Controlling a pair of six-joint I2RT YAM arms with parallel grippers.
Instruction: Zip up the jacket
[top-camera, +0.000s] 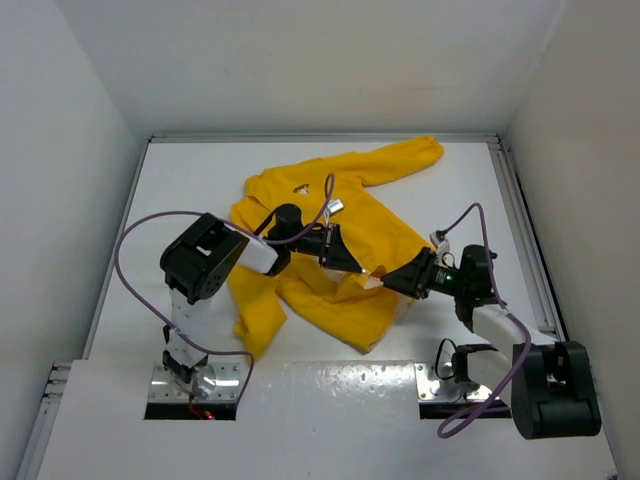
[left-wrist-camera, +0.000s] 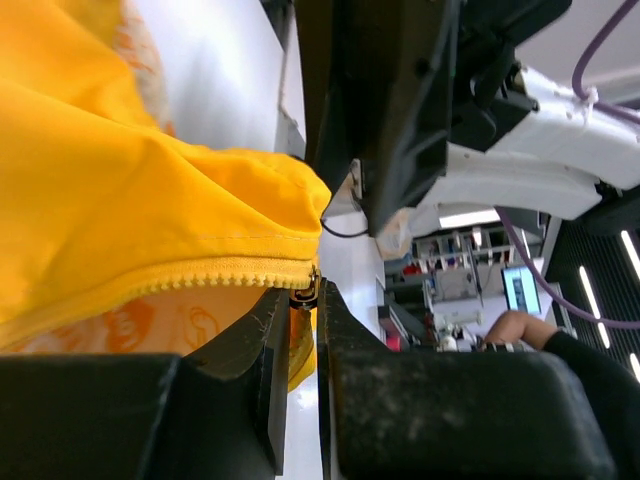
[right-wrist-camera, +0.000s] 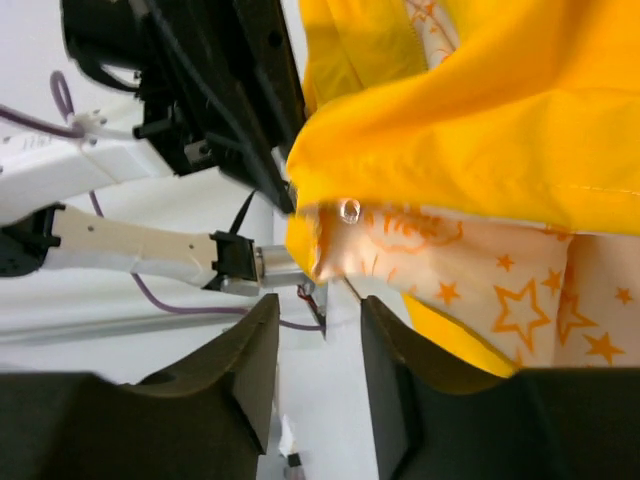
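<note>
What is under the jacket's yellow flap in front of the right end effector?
Pale lining printed with orange stars shows beneath the yellow flap of the jacket, with what looks like a small round snap at its edge. Anything farther under the fold is hidden by fabric.

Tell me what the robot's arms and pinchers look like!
Both arms are built from chunky black and white pieces. The left arm and the right arm each carry a looping purple cable. The left gripper and the right gripper each have two thick, scuffed black fingers.
</note>
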